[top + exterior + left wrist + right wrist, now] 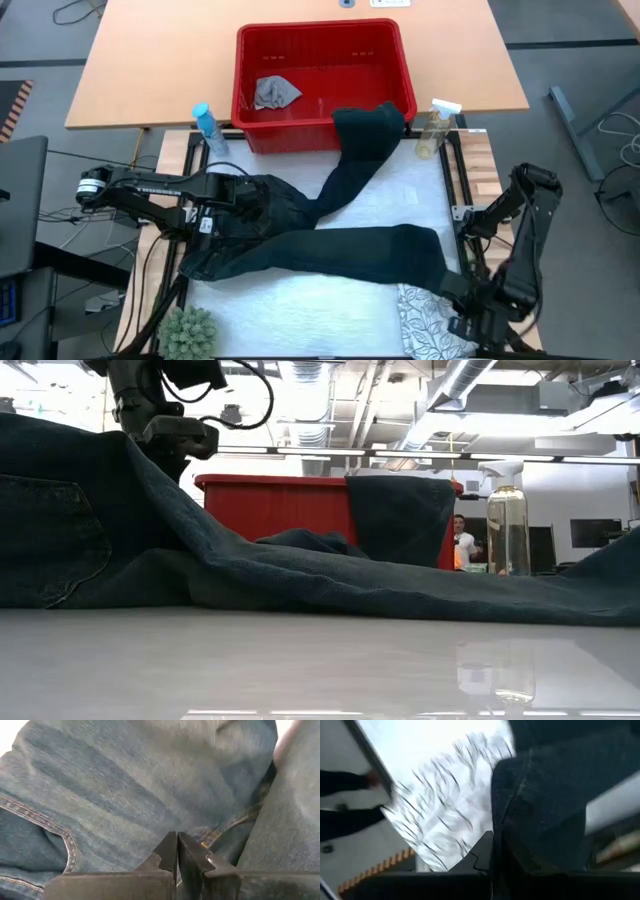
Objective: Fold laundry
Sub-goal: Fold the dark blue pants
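Note:
Dark blue jeans lie spread across the white table top. Their waist end is at the left, one leg runs up over the red basket's near wall, and the other leg runs toward the right. My left gripper is shut on the waist end, and my right gripper holds the right leg's end. A white leaf-print cloth lies at the near right, partly under that leg. A small grey cloth lies inside the basket. My left gripper pinches denim near the jeans' waist between its shut fingers, coming steeply from above. The cloth is drawn up in a slope to the gripper, while the rest lies on the table. How many layers it has, I cannot tell. My right gripper pinches the end of the right leg between its two fingers, pointing steeply down. That end is lifted off the table over the leaf-print cloth. The rest of the leg lies flat.
The red basket stands at the far edge with a spray bottle on either side, a blue one and a clear one. A green plant sits at the near left corner. A person shows in the room behind.

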Controlling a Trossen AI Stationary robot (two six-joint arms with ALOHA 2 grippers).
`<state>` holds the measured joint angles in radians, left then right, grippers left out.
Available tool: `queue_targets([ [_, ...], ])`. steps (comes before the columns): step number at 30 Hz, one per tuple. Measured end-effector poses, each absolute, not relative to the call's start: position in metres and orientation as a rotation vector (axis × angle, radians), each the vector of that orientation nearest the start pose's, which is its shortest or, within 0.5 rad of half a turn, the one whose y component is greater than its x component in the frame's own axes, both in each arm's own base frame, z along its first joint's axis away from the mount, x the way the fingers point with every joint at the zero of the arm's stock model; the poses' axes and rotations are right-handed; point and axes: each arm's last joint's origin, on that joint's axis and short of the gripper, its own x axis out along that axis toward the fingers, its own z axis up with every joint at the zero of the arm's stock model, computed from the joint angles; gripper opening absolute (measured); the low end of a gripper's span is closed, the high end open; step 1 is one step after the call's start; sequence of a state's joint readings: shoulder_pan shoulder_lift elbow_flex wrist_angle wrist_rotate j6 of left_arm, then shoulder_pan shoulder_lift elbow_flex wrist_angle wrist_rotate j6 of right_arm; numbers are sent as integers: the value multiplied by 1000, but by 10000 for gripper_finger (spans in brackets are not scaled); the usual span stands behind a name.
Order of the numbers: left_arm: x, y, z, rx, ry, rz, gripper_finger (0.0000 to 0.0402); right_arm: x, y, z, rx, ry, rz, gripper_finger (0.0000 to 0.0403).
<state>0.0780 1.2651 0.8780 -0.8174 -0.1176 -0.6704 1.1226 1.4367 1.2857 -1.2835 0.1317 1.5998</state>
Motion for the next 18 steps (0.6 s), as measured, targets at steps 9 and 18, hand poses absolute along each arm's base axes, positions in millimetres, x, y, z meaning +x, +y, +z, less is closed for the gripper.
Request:
queue_targets([
  [9,226,21,224,-475,1145,514,0,142,183,326,472,1400,-351,59],
  [18,225,22,224,-387,1152,492,0,159,166,327,490,1273,-356,59],
])
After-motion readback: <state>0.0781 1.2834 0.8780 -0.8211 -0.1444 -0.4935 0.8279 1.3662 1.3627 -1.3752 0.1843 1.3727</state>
